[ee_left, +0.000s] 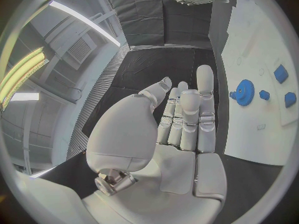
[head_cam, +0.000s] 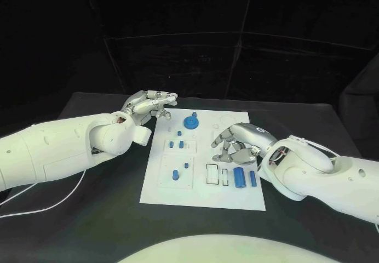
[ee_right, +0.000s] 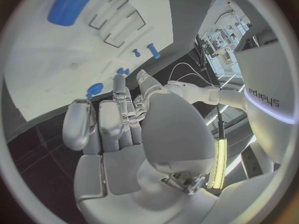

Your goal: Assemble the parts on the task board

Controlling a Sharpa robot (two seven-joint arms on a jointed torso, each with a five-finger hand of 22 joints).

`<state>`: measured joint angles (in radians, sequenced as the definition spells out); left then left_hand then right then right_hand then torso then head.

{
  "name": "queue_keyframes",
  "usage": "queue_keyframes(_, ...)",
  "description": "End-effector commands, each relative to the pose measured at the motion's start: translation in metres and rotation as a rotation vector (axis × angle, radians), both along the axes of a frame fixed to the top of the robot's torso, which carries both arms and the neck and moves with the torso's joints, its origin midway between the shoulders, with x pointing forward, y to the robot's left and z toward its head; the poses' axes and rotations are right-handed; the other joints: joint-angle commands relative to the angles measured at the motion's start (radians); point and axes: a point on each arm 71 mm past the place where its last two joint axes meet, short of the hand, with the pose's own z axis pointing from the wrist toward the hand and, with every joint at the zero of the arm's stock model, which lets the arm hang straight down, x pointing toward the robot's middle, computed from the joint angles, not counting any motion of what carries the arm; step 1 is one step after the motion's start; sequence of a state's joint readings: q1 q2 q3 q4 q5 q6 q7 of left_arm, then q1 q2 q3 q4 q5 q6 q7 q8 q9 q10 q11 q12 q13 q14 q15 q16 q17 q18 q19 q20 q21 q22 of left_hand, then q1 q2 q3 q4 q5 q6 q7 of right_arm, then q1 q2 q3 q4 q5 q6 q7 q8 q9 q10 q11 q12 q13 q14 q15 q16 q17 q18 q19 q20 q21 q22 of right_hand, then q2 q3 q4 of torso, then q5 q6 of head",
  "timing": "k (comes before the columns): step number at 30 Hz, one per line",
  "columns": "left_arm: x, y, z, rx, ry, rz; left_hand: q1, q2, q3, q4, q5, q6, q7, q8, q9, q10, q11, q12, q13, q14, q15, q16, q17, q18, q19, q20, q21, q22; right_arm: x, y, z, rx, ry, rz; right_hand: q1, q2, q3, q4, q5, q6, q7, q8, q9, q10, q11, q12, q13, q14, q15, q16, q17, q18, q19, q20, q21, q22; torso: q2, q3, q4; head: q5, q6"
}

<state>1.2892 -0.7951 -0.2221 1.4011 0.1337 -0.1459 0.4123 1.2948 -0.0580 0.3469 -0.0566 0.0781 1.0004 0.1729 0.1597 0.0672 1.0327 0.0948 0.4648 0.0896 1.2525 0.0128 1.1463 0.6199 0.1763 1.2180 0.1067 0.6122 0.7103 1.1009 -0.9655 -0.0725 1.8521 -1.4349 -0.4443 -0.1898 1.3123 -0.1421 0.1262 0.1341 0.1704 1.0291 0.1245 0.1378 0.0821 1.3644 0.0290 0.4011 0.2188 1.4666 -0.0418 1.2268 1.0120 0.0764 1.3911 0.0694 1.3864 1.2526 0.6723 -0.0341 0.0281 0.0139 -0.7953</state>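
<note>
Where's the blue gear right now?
The blue gear stands at the far end of the task board in the head view, just right of the left hand.

My right hand (head_cam: 237,143) covers part of the task board (head_cam: 201,192) — whatever lies under my fingers (head_cam: 223,157) is hidden. The small blue parts (head_cam: 181,144) are too small to tell apart — the right wrist view's edge crops the cylinder (ee_right: 74,4).
</note>
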Motion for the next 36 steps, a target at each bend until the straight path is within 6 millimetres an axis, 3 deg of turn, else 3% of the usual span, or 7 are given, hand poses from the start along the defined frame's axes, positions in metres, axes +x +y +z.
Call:
queue_keyframes(1,-0.001,-0.003,0.002,-0.004,-0.013,-0.020,0.006,0.000,-0.002,-0.003,0.002,-0.005,0.001,0.004,0.000,-0.008,0.001,0.004,-0.001,-0.008,0.001,-0.003,0.000,0.006,-0.003,0.007,-0.004,-0.001,0.001,-0.019,-0.005,0.059,0.154,-0.136,-0.025,0.006,-0.054,0.028,0.018,0.011,-0.021,0.022,0.005,0.037,-0.008,0.249,0.259,0.037,-0.010,0.049,0.065,-0.014,0.025,-0.013,0.032,0.049,-0.002,0.0001,-0.0046,-0.021,-0.001)
queue_keyframes(2,-0.002,-0.003,0.002,-0.003,-0.015,-0.021,0.006,0.001,-0.002,-0.003,0.003,-0.005,0.001,0.004,0.000,-0.008,0.001,0.004,-0.001,-0.008,0.001,-0.003,0.001,0.006,-0.003,0.007,-0.004,-0.001,0.000,-0.024,-0.005,0.053,0.165,-0.150,-0.018,0.012,-0.077,0.033,0.018,0.014,-0.025,0.036,0.009,0.040,-0.011,0.407,0.434,0.041,-0.013,0.074,0.099,-0.018,0.036,-0.017,0.046,0.071,-0.003,0.0000,-0.0056,-0.025,-0.001)
queue_keyframes(3,-0.002,-0.003,0.002,-0.001,-0.019,-0.021,0.006,0.001,-0.002,-0.003,0.003,-0.005,0.001,0.004,0.000,-0.008,0.001,0.004,-0.001,-0.008,0.001,-0.003,0.001,0.006,-0.003,0.007,-0.005,-0.001,-0.001,-0.033,-0.007,0.037,0.185,-0.175,0.002,0.045,-0.117,0.044,0.022,0.004,-0.028,0.061,0.019,0.013,-0.008,0.619,0.680,0.043,-0.020,0.113,0.151,-0.027,0.050,-0.012,0.066,0.102,-0.003,0.0004,-0.0076,-0.028,0.001)
queue_keyframes(9,-0.002,0.000,0.002,0.003,-0.025,-0.017,0.006,0.001,-0.002,-0.003,0.003,-0.005,0.001,0.004,0.000,-0.008,0.001,0.004,-0.001,-0.008,0.001,-0.003,0.001,0.006,-0.003,0.007,-0.005,-0.001,-0.005,-0.053,-0.014,-0.042,0.222,-0.245,-0.032,0.065,-0.208,0.101,0.047,-0.004,-0.026,0.112,0.043,0.051,-0.016,0.833,0.938,0.052,-0.016,0.162,0.216,-0.034,0.072,-0.013,0.090,0.142,-0.007,0.0026,-0.0165,-0.039,0.000)
queue_keyframes(13,-0.002,0.000,0.002,0.004,-0.026,-0.018,0.006,0.001,-0.002,-0.003,0.003,-0.005,0.001,0.004,0.000,-0.008,0.001,0.004,-0.001,-0.008,0.001,-0.003,0.001,0.006,-0.003,0.007,-0.005,-0.001,-0.007,-0.057,-0.019,-0.089,0.243,-0.272,-0.056,0.068,-0.241,0.139,0.063,-0.007,-0.029,0.130,0.055,0.050,-0.015,0.846,0.962,0.052,-0.016,0.169,0.225,-0.035,0.076,-0.014,0.093,0.149,-0.008,0.0035,-0.0195,-0.039,-0.004)
queue_keyframes(16,-0.002,-0.001,0.001,0.004,-0.026,-0.019,0.006,0.001,-0.002,-0.004,0.003,-0.005,0.001,0.004,0.000,-0.008,0.001,0.005,-0.001,-0.008,0.001,-0.003,0.000,0.006,-0.003,0.007,-0.005,-0.001,-0.010,-0.058,-0.023,-0.132,0.253,-0.285,-0.070,0.068,-0.262,0.155,0.066,-0.008,-0.031,0.143,0.064,0.056,-0.017,0.863,0.987,0.054,-0.015,0.181,0.243,-0.037,0.082,-0.015,0.098,0.158,-0.007,0.0021,-0.0152,-0.043,-0.003)
queue_keyframes(36,-0.002,0.000,0.000,0.005,-0.022,-0.020,0.005,0.001,-0.003,-0.003,0.002,-0.005,0.001,0.005,0.000,-0.008,0.001,0.006,-0.001,-0.009,0.001,-0.003,-0.002,0.006,-0.003,0.007,-0.005,-0.002,-0.015,-0.048,-0.044,-0.301,0.341,-0.288,-0.153,0.072,-0.313,0.159,0.094,-0.005,-0.042,0.198,0.108,0.083,-0.024,0.923,1.076,0.066,-0.020,0.234,0.332,-0.047,0.106,-0.019,0.120,0.198,-0.006,0.0010,-0.0153,-0.041,-0.010)
